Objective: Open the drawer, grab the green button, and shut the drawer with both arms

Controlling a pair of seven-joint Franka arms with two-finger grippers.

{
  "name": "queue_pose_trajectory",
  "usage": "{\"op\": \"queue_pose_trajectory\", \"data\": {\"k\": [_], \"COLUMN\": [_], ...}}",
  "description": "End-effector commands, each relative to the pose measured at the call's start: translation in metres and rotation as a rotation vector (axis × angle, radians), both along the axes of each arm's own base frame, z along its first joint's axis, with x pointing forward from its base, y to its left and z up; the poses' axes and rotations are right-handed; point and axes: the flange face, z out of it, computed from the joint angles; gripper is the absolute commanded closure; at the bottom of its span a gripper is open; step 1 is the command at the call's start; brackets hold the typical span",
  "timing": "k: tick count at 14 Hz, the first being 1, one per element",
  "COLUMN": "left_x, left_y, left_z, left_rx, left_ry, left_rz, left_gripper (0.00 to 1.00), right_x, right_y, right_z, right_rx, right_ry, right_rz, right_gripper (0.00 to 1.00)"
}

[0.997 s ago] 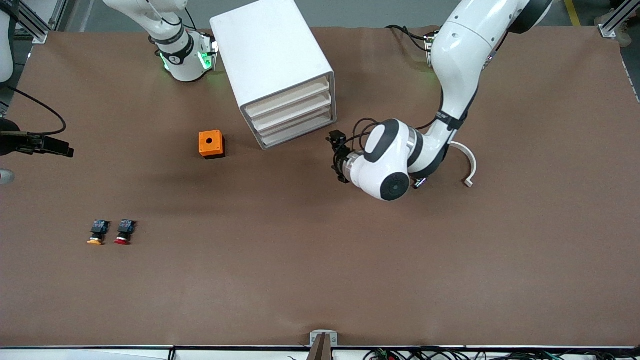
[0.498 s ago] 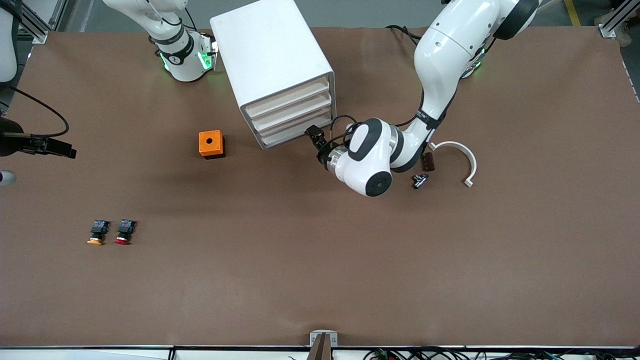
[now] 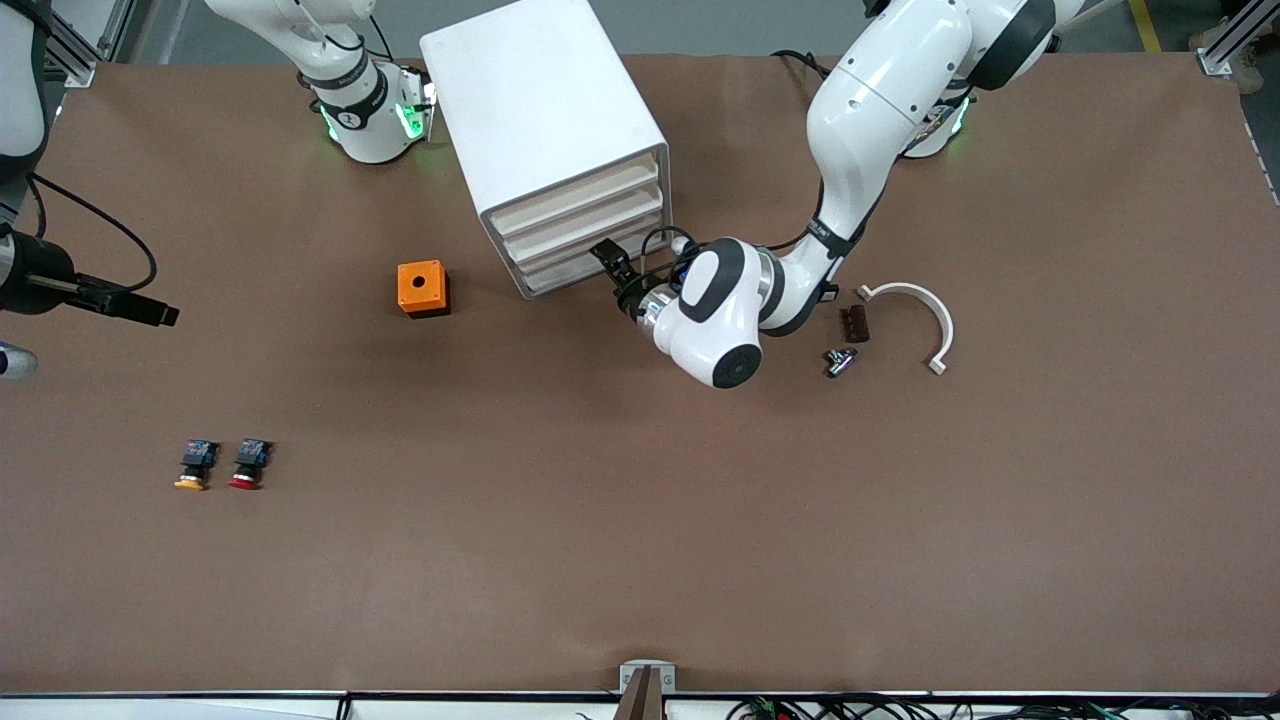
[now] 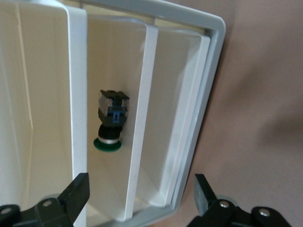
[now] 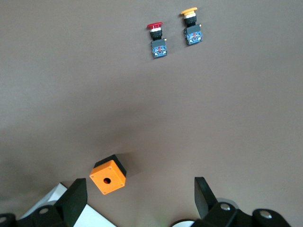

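Note:
The white cabinet [image 3: 545, 130] stands near the arms' bases, its stacked drawers shut. The lowest drawer [image 3: 590, 268] has a cream front. My left gripper [image 3: 610, 262] is open, with its fingertips right at that front, at the left arm's end of it. In the left wrist view the open gripper [image 4: 142, 194] faces the cabinet's rim [image 4: 215, 71]. The green-capped button [image 4: 111, 124] lies inside, seen between two drawer fronts; I cannot tell which drawer. My right gripper [image 5: 139, 198] is open and empty, high over the table; it is at the left edge of the front view.
An orange box [image 3: 422, 288] sits beside the cabinet toward the right arm's end. Orange-capped [image 3: 195, 465] and red-capped [image 3: 248, 464] buttons lie nearer the front camera. A white curved piece [image 3: 925, 310], a brown piece [image 3: 854, 323] and a metal part [image 3: 840, 360] lie beside the left arm.
My left arm has swung toward the cabinet, bringing its gripper up to the lowest drawer's front and uncovering the small parts beside it. The drawers have not moved.

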Motion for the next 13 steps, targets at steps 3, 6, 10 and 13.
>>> {"op": "queue_pose_trajectory", "data": {"k": [3, 6, 10, 13], "left_x": [-0.016, -0.023, -0.037, -0.039], "left_y": [-0.012, -0.016, -0.025, -0.030], "left_z": [-0.022, -0.027, -0.039, -0.038], "left_rx": [0.016, 0.021, 0.028, 0.008], "left_ry": [0.062, 0.067, 0.083, 0.102], "left_rz": [-0.012, -0.025, -0.044, -0.023], "left_gripper": [0.03, 0.03, 0.27, 0.28], "right_x": [0.003, 0.004, 0.003, 0.002], "right_y": [0.054, 0.069, 0.069, 0.070], "right_z": [0.004, 0.003, 0.003, 0.002], "right_rx": [-0.034, -0.042, -0.042, -0.042], "right_ry": [0.008, 0.005, 0.008, 0.011], "right_rz": [-0.116, -0.134, -0.134, -0.131], "right_gripper": [0.00, 0.00, 0.00, 0.00]}}
